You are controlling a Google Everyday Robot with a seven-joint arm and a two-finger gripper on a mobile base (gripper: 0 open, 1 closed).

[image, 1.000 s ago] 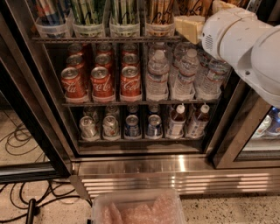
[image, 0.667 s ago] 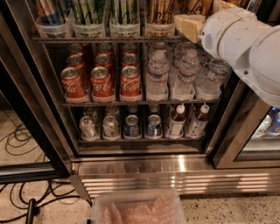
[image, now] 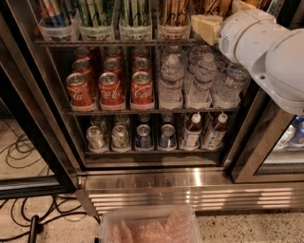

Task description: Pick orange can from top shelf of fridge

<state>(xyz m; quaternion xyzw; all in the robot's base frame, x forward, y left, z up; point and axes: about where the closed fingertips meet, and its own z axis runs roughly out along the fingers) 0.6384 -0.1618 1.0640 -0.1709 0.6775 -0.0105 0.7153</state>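
Observation:
The fridge (image: 156, 178) stands open in front of me, with a dark frame and a ribbed steel base. Its top shelf (image: 109, 42) is a thin wire rack carrying a row of clear tubs with tall slim cans. The orange can (image: 173, 12), orange-gold with dark streaks, stands in the fourth tub (image: 173, 32) from the left, its top cut off by the frame edge. My gripper (image: 208, 26), cream-coloured on a bulky white arm (image: 266, 47), is at top-shelf height just right of that tub. It covers whatever stands behind it.
Green-and-white striped cans (image: 97, 12) fill the two tubs to the left, blue-and-red cans the leftmost. Red cola cans (image: 111, 88) and water bottles (image: 202, 78) are on the middle shelf, small cans and bottles (image: 142, 136) on the bottom. Cables (image: 28, 152) lie at left. A clear bin (image: 149, 228) sits below.

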